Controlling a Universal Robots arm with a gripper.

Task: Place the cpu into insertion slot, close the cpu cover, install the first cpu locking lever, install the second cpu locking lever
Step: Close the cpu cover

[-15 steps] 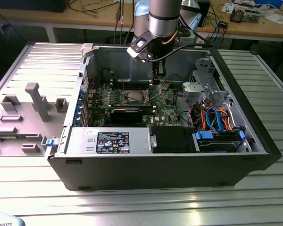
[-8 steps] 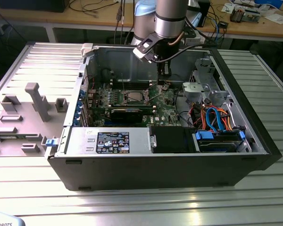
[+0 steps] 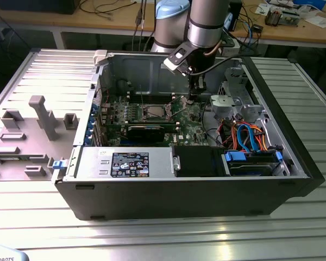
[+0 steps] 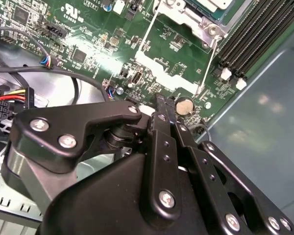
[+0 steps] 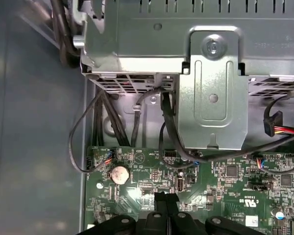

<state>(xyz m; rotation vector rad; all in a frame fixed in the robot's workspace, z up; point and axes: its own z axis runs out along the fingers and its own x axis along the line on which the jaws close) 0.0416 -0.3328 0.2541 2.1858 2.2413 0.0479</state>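
Note:
In the exterior view my gripper (image 3: 192, 99) reaches down into the open computer case, just to the right of the insertion slot (image 3: 155, 112) on the green motherboard (image 3: 193, 128). The slot shows a silvery-grey square centre, the cpu, inside a shiny metal rim. In the second wrist view the cpu cover (image 4: 190, 22) appears as a metal frame swung open from the slot. Its two thin side bars run out from the slot over the board. My black fingertips (image 4: 160, 104) (image 5: 164, 199) are pressed together, nothing between them, low over the board near a coin battery (image 4: 184, 105).
A long black expansion card (image 3: 146, 130) lies in front of the slot. Memory slots (image 4: 257, 34) run beside it. A metal drive cage (image 5: 213, 93) with black cables (image 5: 137, 112) stands close to my fingers. Orange and blue cables (image 3: 250, 136) fill the case's right side.

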